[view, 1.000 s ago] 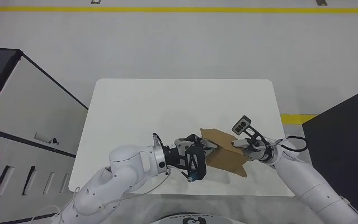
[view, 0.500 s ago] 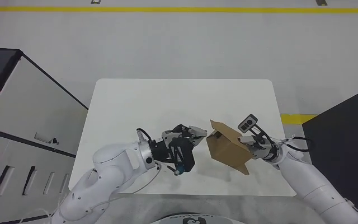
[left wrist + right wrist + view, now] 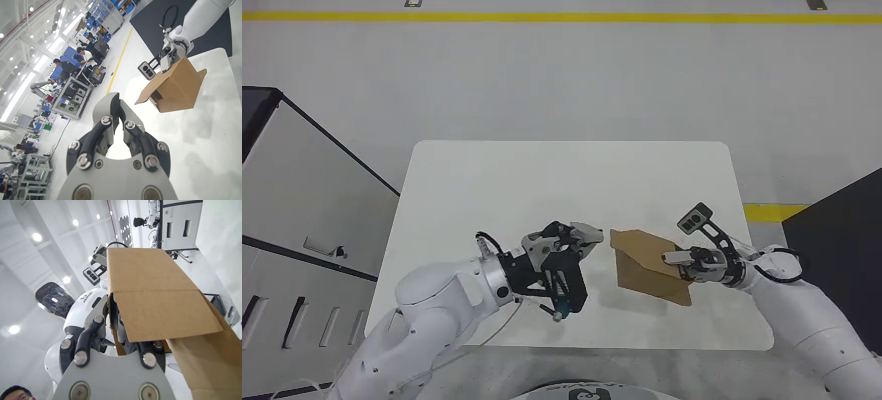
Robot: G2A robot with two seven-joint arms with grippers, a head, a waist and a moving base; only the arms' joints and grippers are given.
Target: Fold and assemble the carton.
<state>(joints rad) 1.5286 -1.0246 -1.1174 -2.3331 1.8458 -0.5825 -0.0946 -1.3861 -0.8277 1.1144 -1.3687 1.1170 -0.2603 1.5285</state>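
Progress: early-to-mid, as judged. Carton (image 3: 647, 265) is opened out from flat into a box-like tube; ends not closed yet.
Done: body has depth, w/ walls standing apart in left wrist view. One small inner flap at the end facing the L arm seems turned in, partly covering the dark opening.
Left to do: fold the remaining end flaps in, close both ends, prob. square up the body, which leans.
Carton pos.: on table (image 3: 492, 190), front-right part, near the front edge, betw. the two arms. Lower edge appears to rest on the tabletop; R end is held.
Carton look: plain brown corrugated board, no tape seen. Long flap (image 3: 148, 90) sticks out open toward the L arm; another flap juts past the far end. Right wrist view shows a crease line across the upper panel & a ragged edge by the gripper.
R gripper (image 3: 682, 262): clamped on the carton wall at its R end, one finger outside, the other inside behind the board.
L gripper (image 3: 587, 237): narrow, tips together or nearly so, nothing betw. them. Off the carton, near its open end, above the table.
Next, as judged: L gripper would need to reach the long flap & push it in while R steadies the box.
Risk: thin board, one-sided hold; box could pivot or sag back toward flat when pushed.
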